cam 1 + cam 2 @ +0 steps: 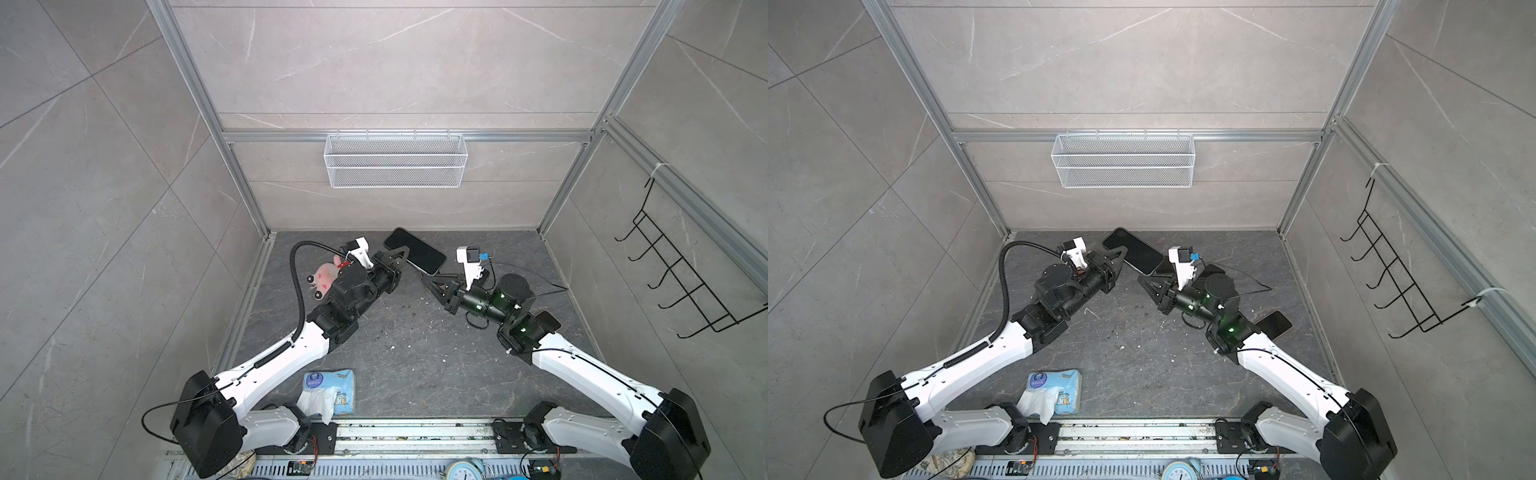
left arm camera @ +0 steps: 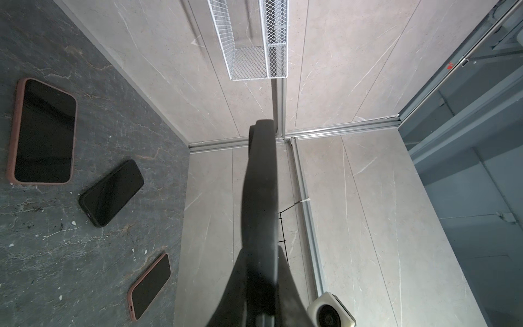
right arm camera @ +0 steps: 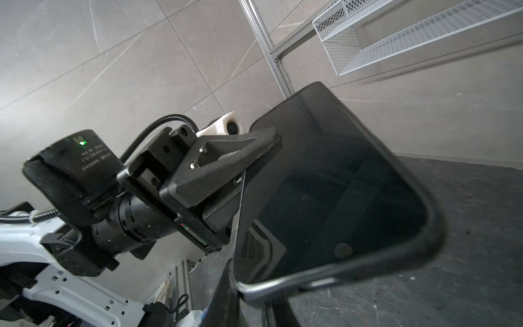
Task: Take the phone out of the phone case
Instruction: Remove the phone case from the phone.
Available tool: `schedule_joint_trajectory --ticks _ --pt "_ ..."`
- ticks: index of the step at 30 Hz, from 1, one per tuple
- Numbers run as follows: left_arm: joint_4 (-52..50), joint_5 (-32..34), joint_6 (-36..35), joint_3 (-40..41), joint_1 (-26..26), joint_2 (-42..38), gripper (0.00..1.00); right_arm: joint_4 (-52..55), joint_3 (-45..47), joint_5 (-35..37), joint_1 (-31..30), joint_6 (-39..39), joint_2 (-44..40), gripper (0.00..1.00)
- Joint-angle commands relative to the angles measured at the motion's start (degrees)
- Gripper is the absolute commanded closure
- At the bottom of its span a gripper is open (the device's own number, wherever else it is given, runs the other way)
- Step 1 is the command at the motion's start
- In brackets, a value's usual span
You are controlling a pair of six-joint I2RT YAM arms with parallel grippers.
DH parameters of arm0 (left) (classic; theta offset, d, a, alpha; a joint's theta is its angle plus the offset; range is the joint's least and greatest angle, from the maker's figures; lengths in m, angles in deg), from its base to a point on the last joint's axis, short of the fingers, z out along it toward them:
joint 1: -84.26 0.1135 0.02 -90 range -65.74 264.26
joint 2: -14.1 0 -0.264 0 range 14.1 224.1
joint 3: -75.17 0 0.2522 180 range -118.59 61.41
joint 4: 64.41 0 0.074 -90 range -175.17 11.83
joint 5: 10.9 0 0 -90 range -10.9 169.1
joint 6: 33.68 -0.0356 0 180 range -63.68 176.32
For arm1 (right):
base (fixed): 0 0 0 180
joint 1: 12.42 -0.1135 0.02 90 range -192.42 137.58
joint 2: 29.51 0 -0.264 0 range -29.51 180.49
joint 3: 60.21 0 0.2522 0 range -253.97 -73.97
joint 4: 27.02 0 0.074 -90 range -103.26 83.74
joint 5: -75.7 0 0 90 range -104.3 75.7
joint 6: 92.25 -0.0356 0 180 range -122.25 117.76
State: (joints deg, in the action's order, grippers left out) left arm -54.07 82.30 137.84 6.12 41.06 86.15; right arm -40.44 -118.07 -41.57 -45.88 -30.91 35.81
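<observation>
The dark stone tabletop [image 1: 415, 357] fills the floor of the grey-walled cell; the left arm [image 1: 278, 359] and right arm [image 1: 582, 365] reach in from the near rail and meet toward the back; a white wire basket [image 1: 395, 160] hangs on the back wall, a black hook rack [image 1: 690, 274] on the right-hand wall; a tissue pack [image 1: 332, 390] lies by the left arm's base. The phone [image 1: 415, 251] is up off the tabletop near the back wall, screen upward and tilted, held between both arms; its dark phone case [image 3: 376, 269] rims the screen in the right wrist view; whether any corner has come loose I cannot tell. The left gripper [image 1: 405, 254] has its fingers [image 3: 243, 150] pinched narrow on the phone's long side, one flat on the glass; the right gripper [image 1: 426, 276] has its fingers closed on the phone's near end. A pink plush toy [image 1: 324, 278] shows behind the left wrist; three spare phones [image 2: 111, 192] lie flat on the tabletop in the left wrist view, two in pinkish cases.
</observation>
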Motion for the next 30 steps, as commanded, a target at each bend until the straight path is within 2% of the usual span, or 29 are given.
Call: schedule_joint_trajectory --ticks 1,12,16,18,25,28,30 --pt "0.5 -5.0 -1.1 -3.5 0.3 0.2 1.00 4.7 -0.1 8.3 2.4 7.6 -0.5 1.00" --pt "-0.4 -13.9 -1.4 -6.8 3.8 1.0 1.00 4.2 1.8 9.9 5.6 8.3 -1.4 0.99" --pt "-2.8 -17.9 -2.3 -7.2 6.9 -0.2 1.00 3.4 5.1 7.8 6.1 8.7 -3.2 0.78" --pt "-3.9 -20.8 -2.5 -7.1 9.6 -1.1 1.00 4.5 6.5 7.3 6.2 9.7 -4.7 0.71" --pt "-6.1 -38.4 -5.3 -10.3 20.3 -1.3 1.00 17.6 5.1 1.3 6.8 16.1 -7.8 0.51" --pt "-10.7 -48.2 -13.3 -16.1 22.4 1.7 1.00 22.3 2.4 -2.1 6.9 17.7 -8.3 0.40" --pt "-16.0 -55.6 -22.9 -21.0 22.4 3.8 1.00 27.1 -1.2 -4.4 7.0 19.7 -7.6 0.38"
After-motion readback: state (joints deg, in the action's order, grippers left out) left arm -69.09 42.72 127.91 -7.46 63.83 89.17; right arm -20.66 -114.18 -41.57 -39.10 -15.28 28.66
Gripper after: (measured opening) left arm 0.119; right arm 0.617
